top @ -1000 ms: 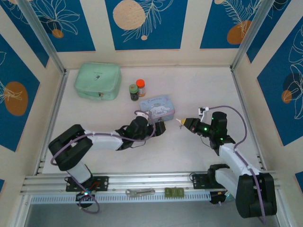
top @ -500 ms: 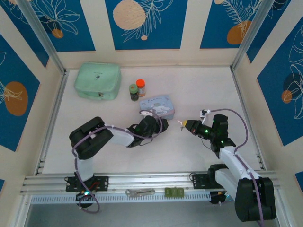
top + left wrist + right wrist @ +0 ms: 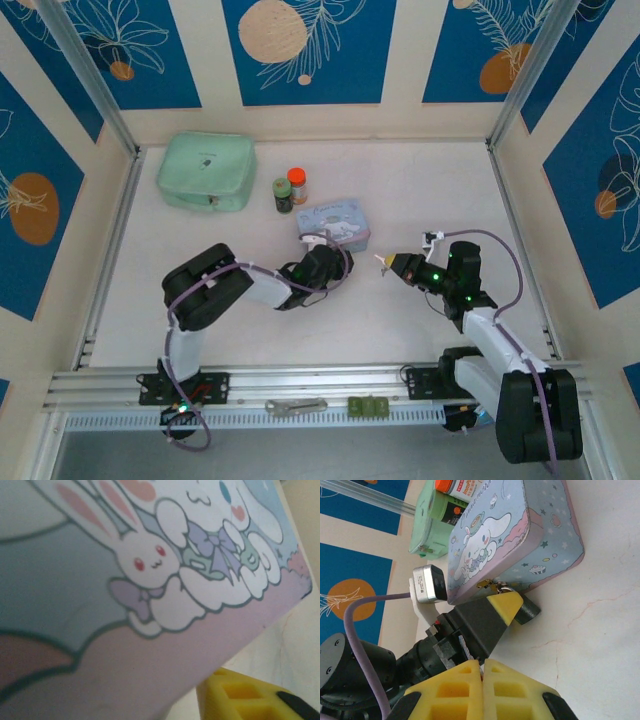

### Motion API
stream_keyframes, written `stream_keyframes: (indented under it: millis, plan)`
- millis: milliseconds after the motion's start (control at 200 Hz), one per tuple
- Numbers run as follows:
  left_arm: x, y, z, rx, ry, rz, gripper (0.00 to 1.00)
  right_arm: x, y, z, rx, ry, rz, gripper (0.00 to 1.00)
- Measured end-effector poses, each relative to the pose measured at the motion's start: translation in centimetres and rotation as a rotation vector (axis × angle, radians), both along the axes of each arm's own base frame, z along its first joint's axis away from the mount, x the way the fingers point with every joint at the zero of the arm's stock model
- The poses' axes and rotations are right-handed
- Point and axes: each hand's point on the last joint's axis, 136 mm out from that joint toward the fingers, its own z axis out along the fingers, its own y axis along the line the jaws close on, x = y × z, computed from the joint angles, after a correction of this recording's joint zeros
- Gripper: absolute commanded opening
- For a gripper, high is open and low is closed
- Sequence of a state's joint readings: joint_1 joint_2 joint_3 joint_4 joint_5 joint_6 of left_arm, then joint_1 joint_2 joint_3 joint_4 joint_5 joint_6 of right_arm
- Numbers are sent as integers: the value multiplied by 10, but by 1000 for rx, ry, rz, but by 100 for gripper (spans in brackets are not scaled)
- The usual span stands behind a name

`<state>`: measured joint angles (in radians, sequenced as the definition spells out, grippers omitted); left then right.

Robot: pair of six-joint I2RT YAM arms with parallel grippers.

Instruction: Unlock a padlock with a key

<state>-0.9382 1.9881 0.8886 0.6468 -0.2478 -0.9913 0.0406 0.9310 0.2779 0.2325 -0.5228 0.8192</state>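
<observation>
The light-blue cartoon tin (image 3: 335,222) stands mid-table. The padlock (image 3: 505,586) hangs from its gold latch. Its thin silver shackle shows, and its black body sticks out from between the fingers of my left gripper (image 3: 338,268). In the right wrist view the left gripper (image 3: 517,605) is closed in around the padlock, one yellow fingertip (image 3: 506,604) on the near side. The left wrist view is close up on the tin's lid (image 3: 150,555), with one yellow finger (image 3: 250,697) at the bottom. My right gripper (image 3: 383,261) hovers just right of the tin. It (image 3: 482,662) is shut on the key (image 3: 465,647), a thin silver blade poking out.
A mint-green pouch (image 3: 205,171) lies at the back left. Two small jars (image 3: 290,190) stand behind the tin. A flat silver tool (image 3: 296,406) and a green block (image 3: 366,406) rest on the front rail. Bare table lies right of the right gripper.
My left arm has folded in and its gripper has slid right to the tin's front latch, its jaws narrowing around the padlock. The right gripper has barely moved.
</observation>
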Motion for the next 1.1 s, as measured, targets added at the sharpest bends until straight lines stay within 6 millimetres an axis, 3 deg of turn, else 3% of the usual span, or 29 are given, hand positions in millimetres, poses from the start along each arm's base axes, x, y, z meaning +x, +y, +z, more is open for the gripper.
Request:
stream_keyframes:
  millis: [135,305,575,1095]
  plan:
    - [4,-7,-2,-18,-8,-6,0,0,0,-1,0,2,-1,0]
    - [6,-7,1,-75,14,-5,0,2,-2,-5,4,16,-7,0]
    - [2,-1,18,-276,118,0,0,0,1,-33,53,126,-10,0]
    - [3,-18,67,-629,187,-7,0,7,24,-30,122,131,37,0]
